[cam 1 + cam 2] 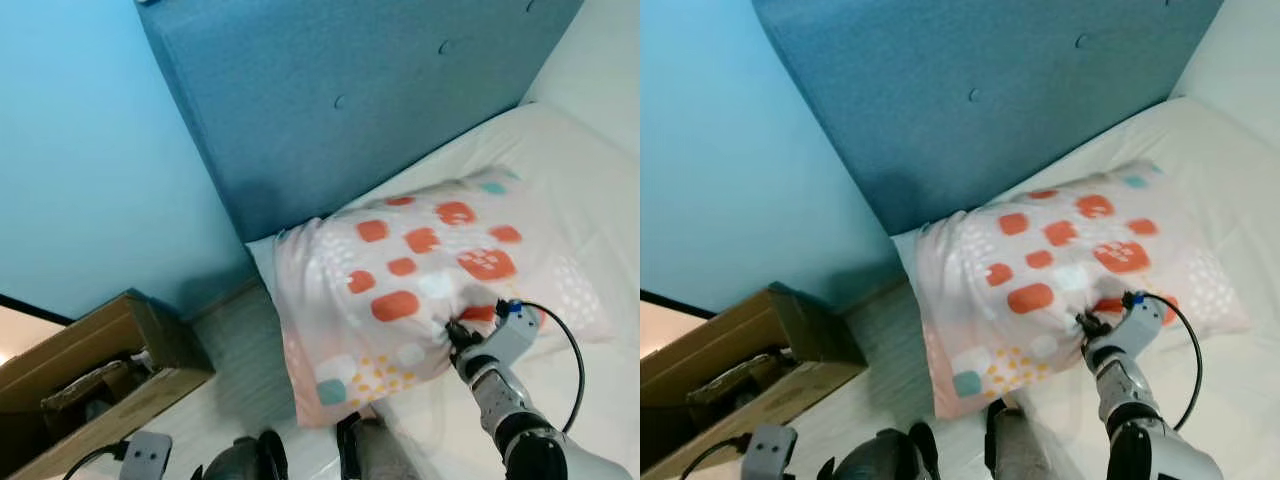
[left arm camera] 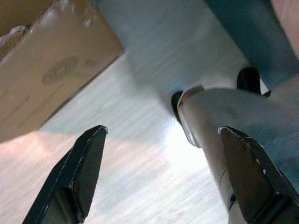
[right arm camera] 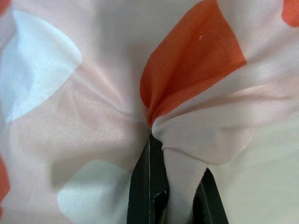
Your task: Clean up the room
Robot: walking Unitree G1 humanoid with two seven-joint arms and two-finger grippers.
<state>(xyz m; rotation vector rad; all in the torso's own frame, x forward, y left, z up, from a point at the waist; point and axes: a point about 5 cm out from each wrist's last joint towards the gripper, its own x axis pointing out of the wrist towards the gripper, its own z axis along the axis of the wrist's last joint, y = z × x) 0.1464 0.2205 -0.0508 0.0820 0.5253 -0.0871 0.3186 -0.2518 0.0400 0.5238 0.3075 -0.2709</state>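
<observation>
Bedroom corner: blue wall [image 1: 90, 150], blue button-tufted headboard [image 1: 340, 90], white bed [image 1: 600, 200], pale wood-look floor [image 1: 235, 350].

Pillow [image 1: 420, 290] lies at the head of the bed against the headboard's base, one corner overhanging the mattress edge toward the floor. Pale pink case, printed with orange-red rounded squares, white and teal patches, small yellow dots. Right gripper [image 1: 452, 332] is pinching a fold of pillow fabric near its lower edge; cloth bunched and creased between the black fingers [image 3: 148, 186]. Left gripper [image 2: 163, 177] hangs low over the floor, fingers spread, holding nothing, beside the robot's own leg. Open cardboard box [image 1: 90, 385] sits on the floor by the wall, contents unclear.
</observation>
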